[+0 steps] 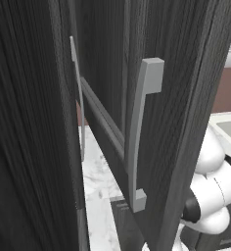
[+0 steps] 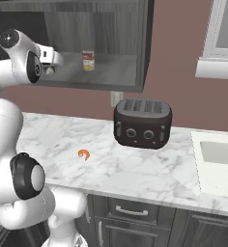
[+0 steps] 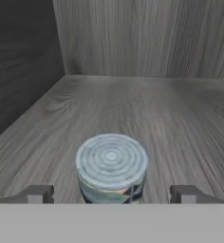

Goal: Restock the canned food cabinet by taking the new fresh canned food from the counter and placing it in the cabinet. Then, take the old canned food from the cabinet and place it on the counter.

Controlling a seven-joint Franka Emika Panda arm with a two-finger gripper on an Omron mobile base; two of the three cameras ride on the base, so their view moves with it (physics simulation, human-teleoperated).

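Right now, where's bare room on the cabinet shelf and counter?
Cabinet shelf: bare behind the can to the back wall, and on both sides of it. Only the can, between the open gripper's fingertips, and a second can to the right of the gripper take up room. Counter: bare in front of the toaster and left of it, apart from a small orange item. The sink borders the right.

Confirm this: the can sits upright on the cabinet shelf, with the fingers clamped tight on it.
Not clamped. In the hand view the fingers stand wide apart, clear of the can's sides. The can does sit upright on the cabinet shelf.
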